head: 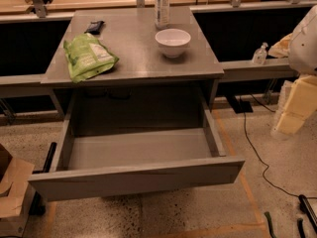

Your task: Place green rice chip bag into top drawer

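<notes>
The pincer (290, 219) is at the right; it is fully open. Far left of it, the crinkly lime-green rice chip bag (89, 56) lies on the grey desk (138, 58). To its left, the wide grey top drawer (138, 177) is already open; grasping and placing remain.

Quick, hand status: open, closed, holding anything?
Hand: at the right edge, mostly out of frame; fully open. Not holding the green rice chip bag, which lies on the desk.
</notes>
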{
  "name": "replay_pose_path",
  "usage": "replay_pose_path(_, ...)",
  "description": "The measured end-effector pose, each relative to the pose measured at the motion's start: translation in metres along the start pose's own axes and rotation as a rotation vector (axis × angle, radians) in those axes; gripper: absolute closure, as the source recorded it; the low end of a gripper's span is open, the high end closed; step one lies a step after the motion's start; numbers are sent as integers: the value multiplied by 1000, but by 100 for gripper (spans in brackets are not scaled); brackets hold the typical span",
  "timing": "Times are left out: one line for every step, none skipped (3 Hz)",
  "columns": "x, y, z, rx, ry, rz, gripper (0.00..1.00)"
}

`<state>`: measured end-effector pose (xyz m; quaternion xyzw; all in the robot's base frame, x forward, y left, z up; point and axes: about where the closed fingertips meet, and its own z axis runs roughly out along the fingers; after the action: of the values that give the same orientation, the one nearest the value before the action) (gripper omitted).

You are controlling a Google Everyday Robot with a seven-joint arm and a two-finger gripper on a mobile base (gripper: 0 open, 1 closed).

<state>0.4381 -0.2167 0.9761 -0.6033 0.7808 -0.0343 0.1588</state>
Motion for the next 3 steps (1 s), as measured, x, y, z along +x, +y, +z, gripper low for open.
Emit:
replay_pose_path(0,0,0,0,0,0,0)
replay_pose_path(-19,-14,10,26,-73,-24,0)
replay_pose_path(-83,-38,18,40,-198,-114,0)
